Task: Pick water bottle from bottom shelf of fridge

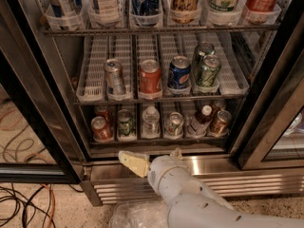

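The water bottle (150,120) stands upright in the middle lane of the bottom shelf (156,139) of the fridge (209,167), between a green can (125,123) and a silver can (174,123). It is clear and ribbed, with a whitish cap. My gripper (153,157) is below the shelf, in front of the fridge's steel sill, just under the bottle's lane. Its cream fingers (132,162) are spread apart and hold nothing. The white arm reaches in from the lower right.
A leaning bottle with a white cap and dark label (199,122) is two lanes right of the water bottle. A red can (99,127) stands at the left and a brown can (220,121) at the right. The middle rack holds several cans. Black door frames (266,113) stand on both sides. Cables (23,203) lie on the floor.
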Available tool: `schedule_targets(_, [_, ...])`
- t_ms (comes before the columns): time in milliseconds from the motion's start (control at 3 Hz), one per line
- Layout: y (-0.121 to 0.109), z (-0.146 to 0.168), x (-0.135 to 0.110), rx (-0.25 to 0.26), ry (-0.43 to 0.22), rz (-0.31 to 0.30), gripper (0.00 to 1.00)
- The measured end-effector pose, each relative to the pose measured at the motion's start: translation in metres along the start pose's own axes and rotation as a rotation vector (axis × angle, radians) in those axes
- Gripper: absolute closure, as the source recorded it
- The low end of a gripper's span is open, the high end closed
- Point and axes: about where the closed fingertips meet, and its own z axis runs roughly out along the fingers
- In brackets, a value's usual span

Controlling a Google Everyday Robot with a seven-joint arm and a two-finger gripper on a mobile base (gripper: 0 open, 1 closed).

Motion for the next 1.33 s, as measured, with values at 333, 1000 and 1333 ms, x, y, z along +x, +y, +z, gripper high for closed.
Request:
schedule_targets(333, [0.002, 0.028, 0.028, 0.024, -0.010, 0.062, 0.00])
schedule_targets(1000, [0.005, 0.074, 0.038, 0.083, -0.124, 0.129, 0.00])
schedule_targets(1333, [-0.013, 0.081, 0.019, 0.151, -0.242, 0.132, 0.00])
